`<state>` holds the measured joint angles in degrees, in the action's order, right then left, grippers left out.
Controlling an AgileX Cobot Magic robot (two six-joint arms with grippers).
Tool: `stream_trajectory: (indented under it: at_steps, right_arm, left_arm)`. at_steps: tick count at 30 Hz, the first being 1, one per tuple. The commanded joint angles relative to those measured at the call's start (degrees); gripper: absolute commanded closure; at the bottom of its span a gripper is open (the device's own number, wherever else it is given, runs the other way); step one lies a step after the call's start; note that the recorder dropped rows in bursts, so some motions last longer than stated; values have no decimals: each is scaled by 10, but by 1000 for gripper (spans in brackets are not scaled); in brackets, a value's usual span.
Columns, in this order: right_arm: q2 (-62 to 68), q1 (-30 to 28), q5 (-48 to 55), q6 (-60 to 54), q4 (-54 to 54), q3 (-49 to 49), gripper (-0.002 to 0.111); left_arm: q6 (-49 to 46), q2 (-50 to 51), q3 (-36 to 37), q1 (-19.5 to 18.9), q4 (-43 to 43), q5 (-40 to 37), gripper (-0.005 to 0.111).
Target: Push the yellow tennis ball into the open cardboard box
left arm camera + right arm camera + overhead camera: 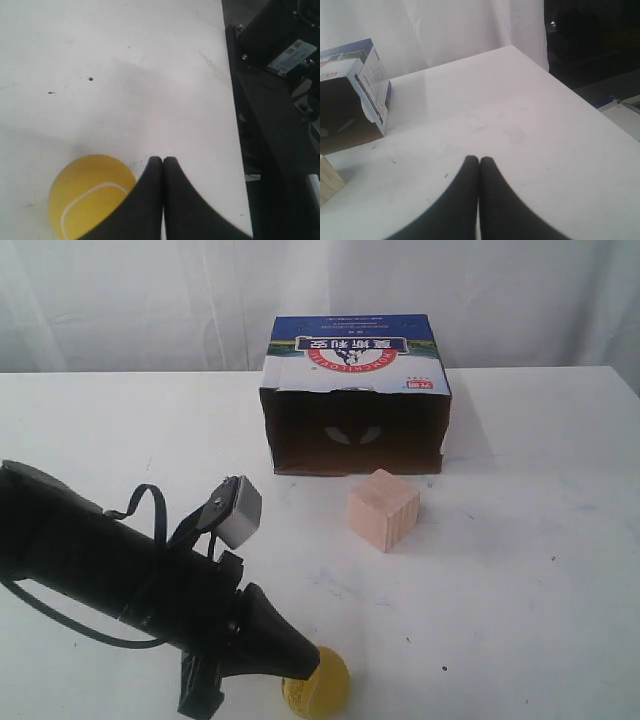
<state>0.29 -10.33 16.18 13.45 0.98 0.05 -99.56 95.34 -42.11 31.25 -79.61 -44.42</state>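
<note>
Plainly, the task is barely begun. The small yellow tennis ball (322,690) lies at the bottom centre of the exterior frame on the white surface (530,570). It is well apart from the large open brown cardboard box with a blue and white printed top (355,405), which stands at the upper centre with its dark mouth turned toward the camera. By my judgement none of the travel toward the box is done, and the whole push remains.

A light wooden cube (383,510) sits between ball and box, just in front of the opening and a little right of centre. A path running straight up the frame from the ball would pass close to the cube's left side, so the push probably has to stay left of it.

The black left arm (100,560) enters from the left edge of the exterior frame and slopes down to the bottom centre. Its left tool (310,660) is clenched, the two fingers pressed together with nothing between them. The tip is against the ball's upper left side as that view shows it. The left wrist view puts the closed tips just beside the ball, but I cannot confirm firm contact.

The right tool (479,162) is likewise clenched and empty, over bare surface with the box and the cube in sight. It does not appear in the exterior frame.
</note>
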Motion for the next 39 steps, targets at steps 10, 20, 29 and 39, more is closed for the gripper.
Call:
stream_trajectory:
  at_steps: [10,20,29,39]
  right_arm:
    - [-3,-6,1,3,-1,-1,108]
    - [-3,-6,1,3,-1,-1,108]
    - [-3,-6,1,3,-1,-1,108]
    - [-3,-6,1,3,-1,-1,108]
  left_arm:
    - [-103,64,3,3,-73,-31,107]
    - [-161,92,3,3,-80,31,107]
    - [-213,92,-40,2,-203,78,107]
    - [-184,92,-71,2,-203,68,107]
